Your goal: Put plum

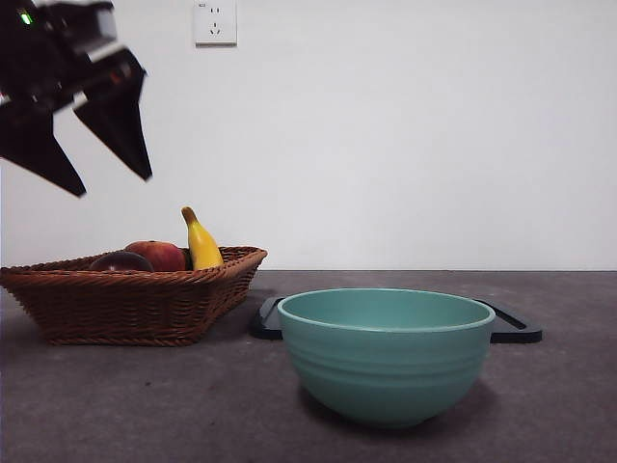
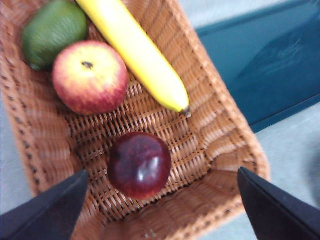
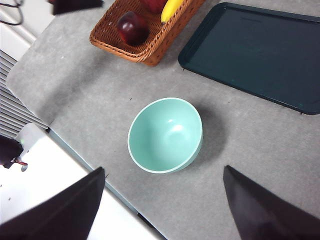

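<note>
Plum (image 1: 120, 261) — half-hidden behind basket (image 1: 135, 304) rim.

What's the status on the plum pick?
Left gripper open above basket. Plum loose inside, unobstructed. Right gripper open over bowl.

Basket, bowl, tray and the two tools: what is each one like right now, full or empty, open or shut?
Wicker basket: holds plum, apple, banana, avocado.
Teal bowl: upright, empty.
Dark tray: flat, nothing on the part in view.
Left tool: open, above the plum, holding nothing.
Right tool: open, above the bowl, holding nothing.
</note>
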You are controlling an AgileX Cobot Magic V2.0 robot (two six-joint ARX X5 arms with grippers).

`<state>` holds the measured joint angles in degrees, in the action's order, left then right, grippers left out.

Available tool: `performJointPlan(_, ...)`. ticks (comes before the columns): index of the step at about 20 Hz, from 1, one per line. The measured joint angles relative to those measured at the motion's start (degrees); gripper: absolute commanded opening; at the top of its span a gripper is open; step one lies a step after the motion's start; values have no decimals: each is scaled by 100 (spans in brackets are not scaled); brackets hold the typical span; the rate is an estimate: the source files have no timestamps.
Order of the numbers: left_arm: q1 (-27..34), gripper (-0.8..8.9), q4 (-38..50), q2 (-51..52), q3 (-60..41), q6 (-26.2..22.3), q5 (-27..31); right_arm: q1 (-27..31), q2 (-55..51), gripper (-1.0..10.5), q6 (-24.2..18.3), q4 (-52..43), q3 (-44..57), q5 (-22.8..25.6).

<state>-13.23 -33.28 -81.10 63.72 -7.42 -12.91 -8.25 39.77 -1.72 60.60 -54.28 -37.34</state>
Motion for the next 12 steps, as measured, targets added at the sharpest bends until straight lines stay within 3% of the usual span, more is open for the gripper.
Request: performJointPlan(12,-42,465,614,-1248,11,-310,103,0,0,379,0,0,0,0)
